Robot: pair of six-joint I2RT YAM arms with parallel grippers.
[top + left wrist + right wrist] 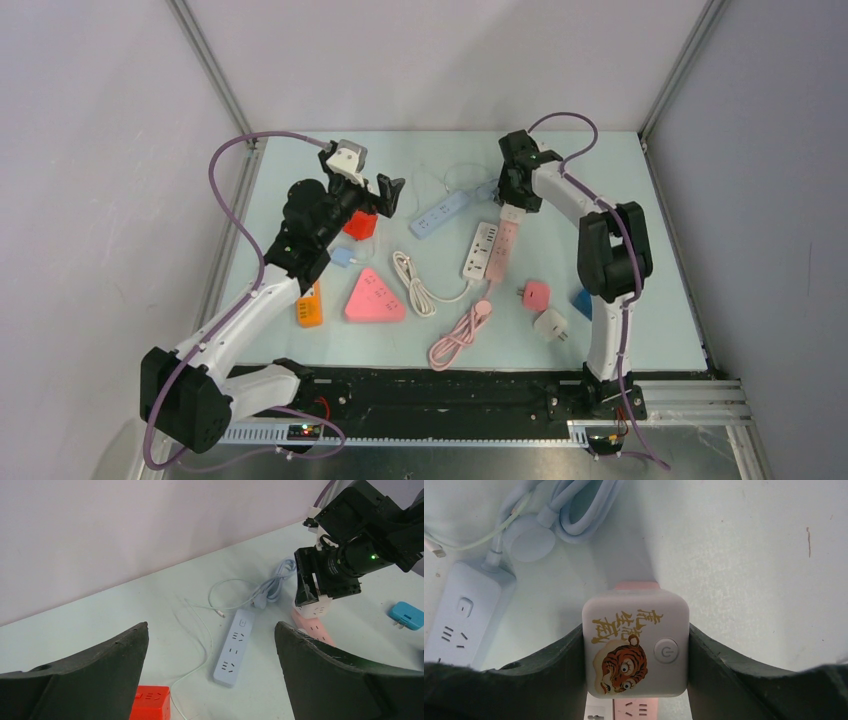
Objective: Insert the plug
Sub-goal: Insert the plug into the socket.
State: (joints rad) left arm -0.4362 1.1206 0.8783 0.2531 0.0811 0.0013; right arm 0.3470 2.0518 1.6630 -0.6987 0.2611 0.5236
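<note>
Jaws of left gripper (368, 188) spread wide above red cube socket (360, 224), blue power strip (440, 213) mid-table, right gripper (513, 200) pinching white cube plug (624, 625) over far end of pink power strip (500, 255), tiger print, gold characters unreadable, power-symbol button (666, 651) on plug face

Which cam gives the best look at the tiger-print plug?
Right wrist. The plug fills the frame between the right jaws, tiger print and power button facing the lens, over the pink power strip. Left wrist shows it small, side-on under the jaws. Top view shows only a white sliver.
</note>
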